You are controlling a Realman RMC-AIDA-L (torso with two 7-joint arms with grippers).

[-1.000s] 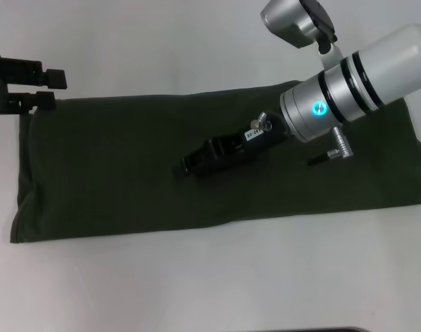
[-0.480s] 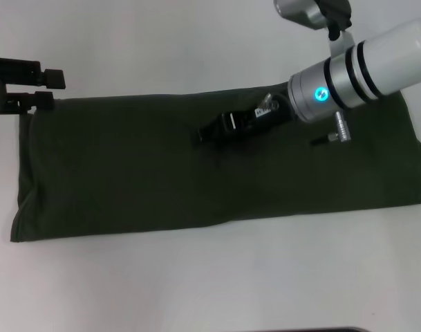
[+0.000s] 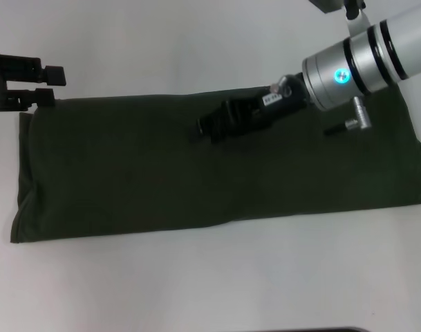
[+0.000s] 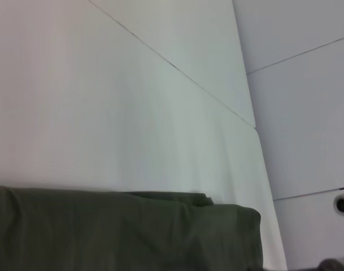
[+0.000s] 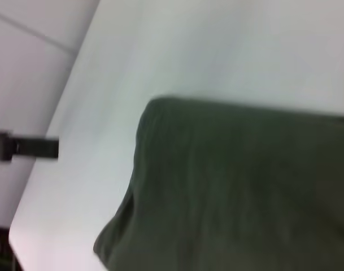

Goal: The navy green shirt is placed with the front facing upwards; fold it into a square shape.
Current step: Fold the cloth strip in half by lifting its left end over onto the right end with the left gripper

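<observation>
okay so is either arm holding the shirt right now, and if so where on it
Neither arm is holding it. The right pincer hangs over the middle of the folded navy green shirt; the left pincer sits by its far left corner. No view shows cloth between either pincer's fingers.

Your work surface: a plain white table (image 3: 196, 277).
Across the middle of the head frame, you have the navy green shirt (image 3: 127, 180) lying flat on it, folded into a long band running from the left edge to the right edge.

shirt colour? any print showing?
Dark olive green shirt, plain; no print visible on the folded strip. Shows best in the head view.
</observation>
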